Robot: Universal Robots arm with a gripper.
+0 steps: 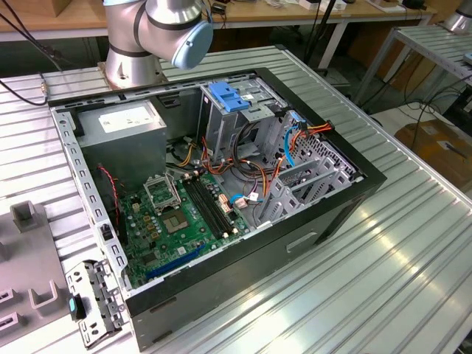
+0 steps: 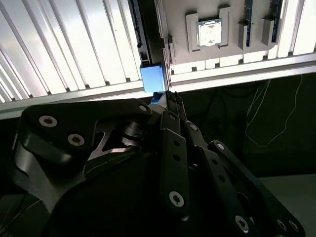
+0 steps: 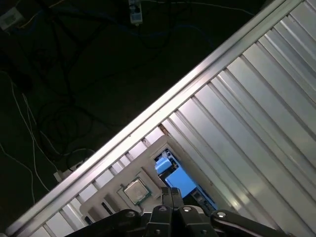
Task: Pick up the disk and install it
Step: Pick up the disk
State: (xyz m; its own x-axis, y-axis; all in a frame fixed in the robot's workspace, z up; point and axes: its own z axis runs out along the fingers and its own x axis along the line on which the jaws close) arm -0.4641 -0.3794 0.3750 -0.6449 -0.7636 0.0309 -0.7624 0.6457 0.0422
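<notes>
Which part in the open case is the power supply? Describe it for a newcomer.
Start at the open computer case on the ribbed metal table. In its far corner at the exterior view's left, just in front of the arm's base, sits a grey metal box. It alone carries a white sticker on top, unlike the green motherboard beside it.

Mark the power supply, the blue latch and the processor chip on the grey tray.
power supply (image 1: 127,118), exterior view, on its white sticker
blue latch (image 1: 227,98), exterior view, on its flat top
processor chip (image 2: 210,33), second wrist view, on its metal lid
</notes>
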